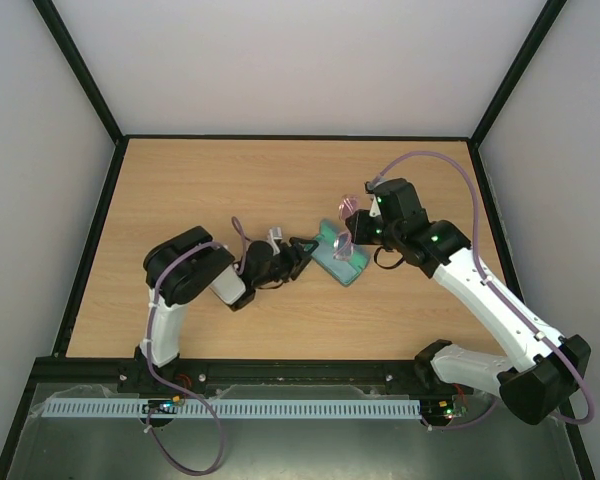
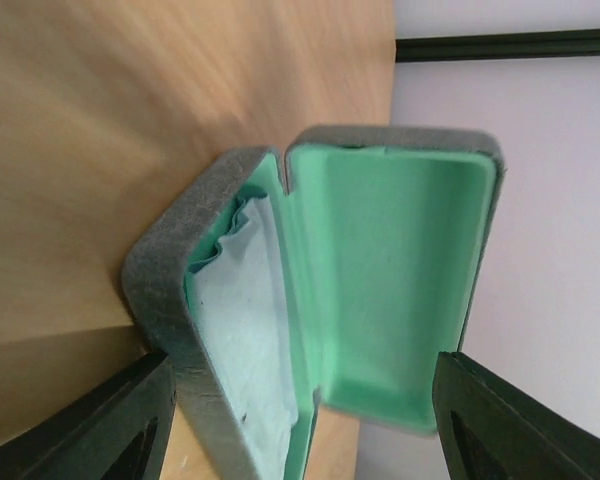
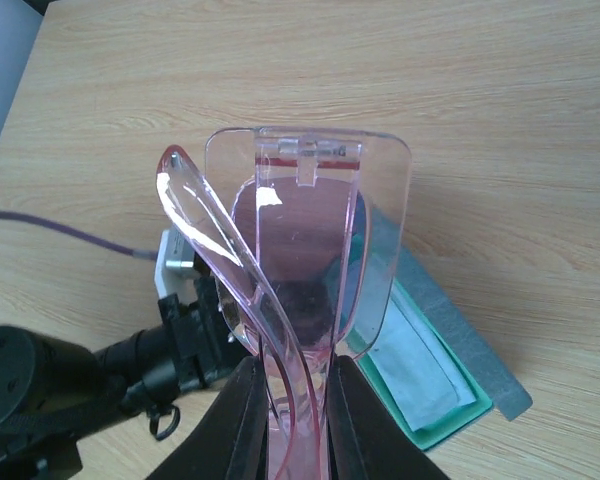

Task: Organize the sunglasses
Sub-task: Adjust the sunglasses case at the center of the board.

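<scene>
The sunglasses (image 3: pixel 300 250), clear pink with tinted lenses, are folded and held in my right gripper (image 3: pixel 292 420), which is shut on them above the open case (image 3: pixel 480 380). In the top view the sunglasses (image 1: pixel 346 222) hang just over the case (image 1: pixel 342 258) at mid-table. The case is blue-grey outside and green inside, with a light blue cloth (image 2: pixel 242 320) lying in its lower half. My left gripper (image 2: pixel 300 425) is open, its fingers (image 2: pixel 110 430) on either side of the case's near end; in the top view the left gripper (image 1: pixel 302 250) is at the case's left end.
The wooden table (image 1: pixel 200 190) has black rails along its edges and white walls behind. A purple cable (image 3: pixel 60 232) from the left arm runs across the table to the left of the case.
</scene>
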`<state>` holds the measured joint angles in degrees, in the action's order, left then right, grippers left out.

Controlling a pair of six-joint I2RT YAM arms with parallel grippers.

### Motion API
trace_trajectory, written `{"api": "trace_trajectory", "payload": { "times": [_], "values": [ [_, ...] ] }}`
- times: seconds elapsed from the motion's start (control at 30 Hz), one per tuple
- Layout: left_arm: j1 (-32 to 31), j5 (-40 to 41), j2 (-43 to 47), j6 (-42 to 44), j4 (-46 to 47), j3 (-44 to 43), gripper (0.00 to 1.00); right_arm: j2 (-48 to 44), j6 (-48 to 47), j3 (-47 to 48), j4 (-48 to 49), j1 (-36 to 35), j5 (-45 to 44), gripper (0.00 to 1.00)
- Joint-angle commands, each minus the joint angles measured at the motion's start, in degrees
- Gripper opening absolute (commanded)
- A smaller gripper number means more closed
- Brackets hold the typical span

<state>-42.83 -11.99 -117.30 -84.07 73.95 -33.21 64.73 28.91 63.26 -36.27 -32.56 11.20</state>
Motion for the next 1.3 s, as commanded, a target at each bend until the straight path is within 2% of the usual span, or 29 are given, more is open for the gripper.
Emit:
{"api": "trace_trajectory", "payload": {
  "times": [0.0, 0.3, 0.6, 0.77, 1.1, 1.2, 1.27],
  "values": [
    [0.5, -0.4, -2.5, 2.6, -1.4, -5.8, 0.73, 0.1, -1.4, 1.7, -1.5, 0.5, 0.2, 0.11],
    [0.6, -0.9, -4.7, 4.1, -5.0, -12.4, 0.74, 0.4, -2.3, 1.6, -3.2, 0.7, 0.6, 0.11],
    [2.4, -2.8, -4.6, 5.2, -5.2, -11.3, 0.75, 2.6, -2.9, 2.3, -4.8, 0.7, 0.9, 0.11],
    [3.5, -5.1, -6.4, 6.2, -2.6, -13.1, 0.75, 5.0, -3.2, 4.5, -6.0, 0.7, 0.9, 0.11],
    [4.0, -8.5, -8.6, 8.9, -6.2, -19.8, 0.76, 8.3, -3.8, 9.8, -9.7, 0.7, -0.5, 0.11],
    [4.2, -8.9, -8.1, 8.7, -5.5, -19.0, 0.76, 8.5, -3.6, 10.3, -10.1, 0.7, -1.0, 0.11],
    [5.0, -8.3, -5.2, 8.2, -3.3, -15.2, 0.76, 8.9, -3.5, 10.5, -10.5, 0.7, -1.0, 0.11]
  ]
}}
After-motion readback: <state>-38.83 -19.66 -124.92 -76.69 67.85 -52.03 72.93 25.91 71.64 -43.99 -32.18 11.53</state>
